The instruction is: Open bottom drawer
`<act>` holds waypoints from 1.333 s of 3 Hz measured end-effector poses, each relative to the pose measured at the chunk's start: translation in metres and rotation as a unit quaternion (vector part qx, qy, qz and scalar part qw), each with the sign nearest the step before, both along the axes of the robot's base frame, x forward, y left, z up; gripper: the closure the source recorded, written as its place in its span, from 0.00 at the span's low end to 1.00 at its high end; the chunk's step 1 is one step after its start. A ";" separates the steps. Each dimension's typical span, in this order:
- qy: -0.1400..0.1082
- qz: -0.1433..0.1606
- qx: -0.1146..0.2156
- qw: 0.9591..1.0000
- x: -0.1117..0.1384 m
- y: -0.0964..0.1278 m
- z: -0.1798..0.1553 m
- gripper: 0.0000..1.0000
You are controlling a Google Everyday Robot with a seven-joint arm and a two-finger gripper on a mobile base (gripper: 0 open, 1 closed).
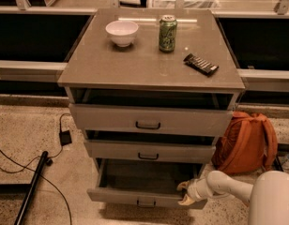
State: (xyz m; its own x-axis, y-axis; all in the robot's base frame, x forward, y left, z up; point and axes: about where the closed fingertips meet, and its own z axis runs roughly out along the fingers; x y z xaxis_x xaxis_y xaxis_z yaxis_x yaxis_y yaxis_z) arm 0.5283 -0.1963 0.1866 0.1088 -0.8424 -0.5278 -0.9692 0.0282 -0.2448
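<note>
The bottom drawer (135,197) is the lowest of three grey drawers in a small cabinet. It stands pulled well out, showing its plain grey inside, with a small dark bar handle (145,203) on its front. My gripper (184,193) is at the drawer's right front corner, its pale fingers around the top edge of the front panel. My white arm (238,191) reaches in from the lower right. The middle drawer (149,151) and top drawer (149,121) stand slightly out.
On the cabinet top (97,64) are a white bowl (122,32), a green can (167,33) and a dark snack bar (201,64). An orange backpack (245,142) leans at the cabinet's right. Cables and a dark pole (32,186) lie on the floor at left.
</note>
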 end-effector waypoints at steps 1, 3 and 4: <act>0.018 0.011 0.024 0.999 -0.040 0.006 0.020 0.24; 0.039 0.022 0.034 0.998 -0.070 0.017 0.016 0.00; 0.054 0.024 0.035 0.998 -0.069 0.019 0.010 0.00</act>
